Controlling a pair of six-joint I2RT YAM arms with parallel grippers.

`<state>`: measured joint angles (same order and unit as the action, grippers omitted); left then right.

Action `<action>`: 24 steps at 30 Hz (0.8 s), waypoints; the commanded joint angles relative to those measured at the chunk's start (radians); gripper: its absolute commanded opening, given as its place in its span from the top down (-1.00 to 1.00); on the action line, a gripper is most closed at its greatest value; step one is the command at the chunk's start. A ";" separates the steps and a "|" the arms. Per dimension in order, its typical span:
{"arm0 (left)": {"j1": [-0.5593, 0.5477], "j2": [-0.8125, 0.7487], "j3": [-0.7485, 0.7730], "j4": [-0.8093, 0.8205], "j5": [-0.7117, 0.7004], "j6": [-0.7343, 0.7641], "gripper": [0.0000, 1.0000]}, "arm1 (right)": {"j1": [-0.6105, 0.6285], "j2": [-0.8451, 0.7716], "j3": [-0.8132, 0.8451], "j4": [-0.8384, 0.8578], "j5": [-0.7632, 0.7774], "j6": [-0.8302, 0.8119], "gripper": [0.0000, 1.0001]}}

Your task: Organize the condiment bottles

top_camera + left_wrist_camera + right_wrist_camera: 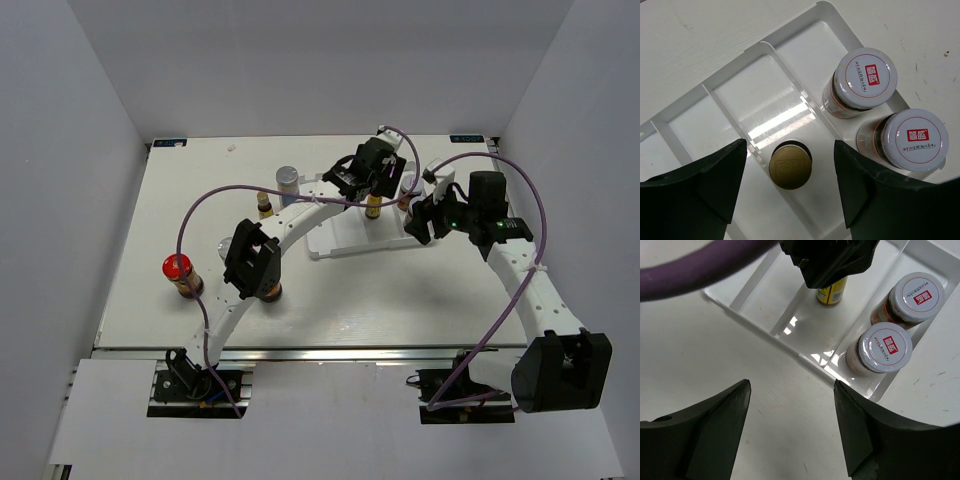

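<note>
Yellow bottle [790, 173] stands upright in a tray [765, 90] compartment, lower centre of the left wrist view. It sits between the left gripper [790, 145] fingers, which are spread wide and not touching it. Right gripper [791, 386]: fingers spread, empty.

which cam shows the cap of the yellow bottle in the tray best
Left wrist: the cap sits unobstructed, straight below the open left end effector. Right wrist shows only the yellow bottle's lower body, cap hidden by that end effector. Top external shows a tiny sliver.
</note>
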<state>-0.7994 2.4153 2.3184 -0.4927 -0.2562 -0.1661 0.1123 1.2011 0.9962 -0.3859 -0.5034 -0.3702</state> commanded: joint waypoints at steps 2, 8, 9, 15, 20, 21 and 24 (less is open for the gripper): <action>-0.009 -0.103 0.039 0.014 -0.011 -0.010 -0.65 | -0.003 -0.031 0.001 -0.014 -0.053 -0.067 -0.46; -0.009 -0.224 0.038 0.008 -0.063 -0.013 -0.69 | 0.007 -0.043 0.018 -0.091 -0.179 -0.214 -0.46; -0.006 -0.240 0.035 -0.015 -0.067 -0.015 -0.69 | 0.012 -0.034 0.022 -0.102 -0.188 -0.231 -0.46; 0.006 -0.425 -0.053 -0.125 -0.141 -0.038 -0.71 | 0.140 -0.006 0.058 -0.100 -0.138 -0.223 -0.45; 0.035 -0.619 -0.218 -0.234 -0.245 -0.087 -0.68 | 0.266 0.057 0.108 -0.002 -0.009 -0.098 -0.43; 0.049 -0.655 -0.285 -0.253 -0.261 -0.110 -0.67 | 0.314 0.073 0.126 0.011 0.011 -0.066 -0.42; 0.077 -0.806 -0.423 -0.342 -0.317 -0.176 -0.66 | 0.430 0.146 0.215 0.048 0.089 0.039 -0.42</action>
<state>-0.7521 1.7035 2.0064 -0.6930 -0.4793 -0.2623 0.4541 1.3140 1.1229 -0.4294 -0.4961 -0.4480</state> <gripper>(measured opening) 0.832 0.711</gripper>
